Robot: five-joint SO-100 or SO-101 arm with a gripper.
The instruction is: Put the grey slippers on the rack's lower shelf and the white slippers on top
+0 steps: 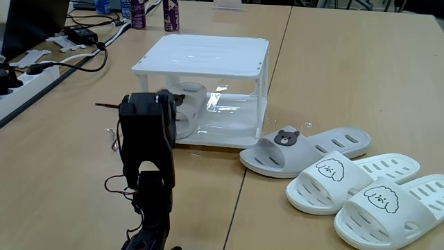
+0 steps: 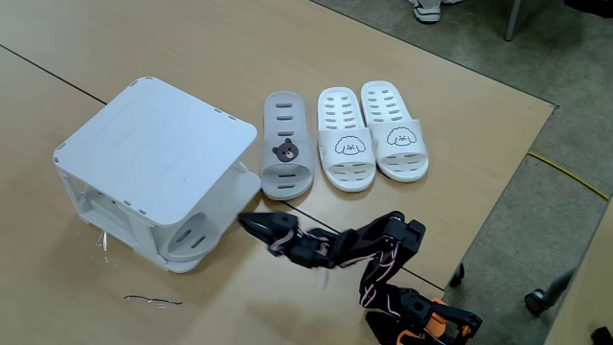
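I have the gripper (image 2: 247,223) at the rack's (image 2: 153,134) open front; it is clenched. One grey slipper (image 1: 189,107) sits on the lower shelf (image 1: 229,125). The other grey slipper (image 2: 285,146) and the white slippers (image 2: 369,129) wait on the surface (image 2: 460,105).

The rack (image 2: 158,158) stands on the bench (image 1: 347,76) with its front open toward the arm. One grey slipper (image 2: 196,233) already lies on the lower shelf (image 1: 232,125), filling the side nearest the pincer (image 2: 251,224); the rest of that shelf is bare. The solid top (image 1: 205,52) is bare. Beside the rack, the other grey slipper (image 2: 285,146) and two white slippers (image 2: 369,132) lie in a close row, touching or nearly so. Cables and a power strip (image 1: 28,76) crowd the bench's far left edge in a fixed view.
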